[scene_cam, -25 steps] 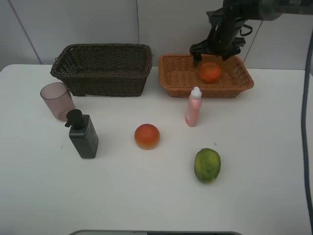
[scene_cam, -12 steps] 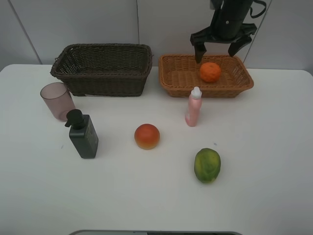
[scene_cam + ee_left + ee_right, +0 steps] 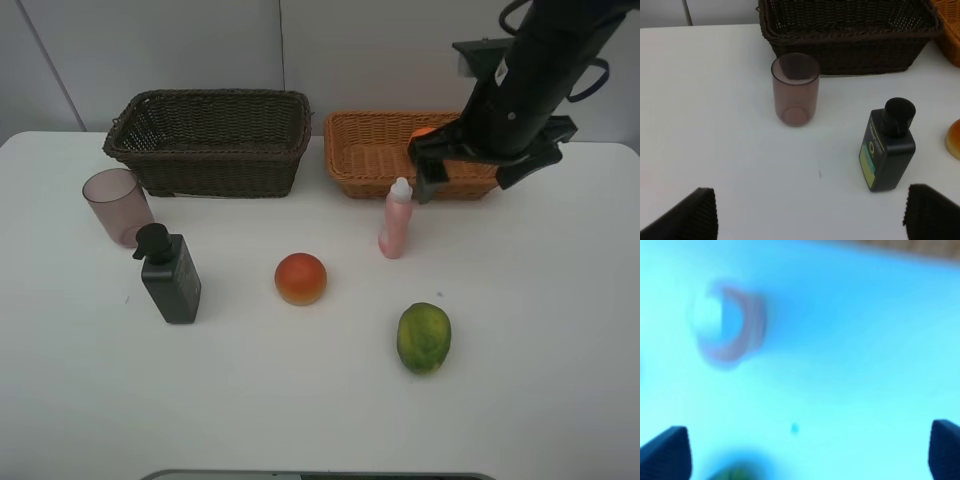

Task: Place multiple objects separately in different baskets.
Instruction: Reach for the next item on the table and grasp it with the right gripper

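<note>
The right gripper (image 3: 468, 180) hangs with jaws wide and empty over the near rim of the light basket (image 3: 365, 160); the orange (image 3: 424, 131) lies inside. The pink bottle (image 3: 397, 222) stands just near-left but the green fruit is probably next. Straddle its body and close squarely. The left gripper (image 3: 815, 220) is likewise spread and empty.

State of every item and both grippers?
orange, in tan basket, mostly hidden
tan basket, holds orange
dark brown basket, nothing visible inside
pink bottle, upright, capped, on table
pump bottle, upright on table
cup, upright, empty
red-yellow fruit, on table
green fruit, on table
right gripper, jaws open, empty
left gripper, jaws open, empty
</note>
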Tool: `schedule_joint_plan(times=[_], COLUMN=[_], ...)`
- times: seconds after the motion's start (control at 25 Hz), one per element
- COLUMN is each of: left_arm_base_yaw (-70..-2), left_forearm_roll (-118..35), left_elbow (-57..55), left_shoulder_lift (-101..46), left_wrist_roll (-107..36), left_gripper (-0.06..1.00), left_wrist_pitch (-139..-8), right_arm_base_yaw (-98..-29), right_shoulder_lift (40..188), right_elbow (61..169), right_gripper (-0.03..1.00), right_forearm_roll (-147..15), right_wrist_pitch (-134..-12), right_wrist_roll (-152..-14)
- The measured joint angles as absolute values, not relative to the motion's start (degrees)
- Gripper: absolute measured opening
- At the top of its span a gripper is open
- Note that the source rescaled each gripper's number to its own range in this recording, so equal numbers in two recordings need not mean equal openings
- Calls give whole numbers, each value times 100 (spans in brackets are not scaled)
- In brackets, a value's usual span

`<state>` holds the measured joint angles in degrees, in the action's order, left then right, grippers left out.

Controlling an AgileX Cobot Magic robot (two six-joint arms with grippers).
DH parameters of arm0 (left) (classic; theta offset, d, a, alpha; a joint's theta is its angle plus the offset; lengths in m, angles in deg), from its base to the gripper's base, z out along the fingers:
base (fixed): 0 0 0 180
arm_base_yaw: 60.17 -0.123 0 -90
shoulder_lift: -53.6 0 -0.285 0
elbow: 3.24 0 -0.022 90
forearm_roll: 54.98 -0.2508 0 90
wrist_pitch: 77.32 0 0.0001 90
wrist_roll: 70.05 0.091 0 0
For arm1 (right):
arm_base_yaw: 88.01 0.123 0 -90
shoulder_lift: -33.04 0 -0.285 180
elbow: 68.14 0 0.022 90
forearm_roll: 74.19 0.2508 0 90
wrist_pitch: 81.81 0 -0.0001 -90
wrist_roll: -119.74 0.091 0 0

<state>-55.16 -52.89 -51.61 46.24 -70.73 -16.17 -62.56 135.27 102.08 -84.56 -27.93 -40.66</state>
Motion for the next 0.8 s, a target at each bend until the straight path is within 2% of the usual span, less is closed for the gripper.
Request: schedule_joint_plan(times=[0.2,0.48,0.8], left_arm_base_yaw=[-5516,-5516,-5516], left_forearm_roll=[-5289,-5289,-5289], left_elbow=[-5161,-5161,-5161], left_shoulder_lift=[4624,4624,4624], left_wrist_roll=[-7073,-7073,-7073], left_gripper=[96,96,96], left_wrist_pitch=[-1617,-1617,-1617], right_arm_base_yaw=[-5812,-5347,-5175], right_shoulder_lift=[13193,13193,13403], right_elbow=[9125,8261,8000], right_gripper=[100,100,100], right_forearm_roll=[-8440,-8435,-8413], right_wrist_pitch=[-3142,-3908,-4416], right_wrist_roll=[-3469,-2524,-1984])
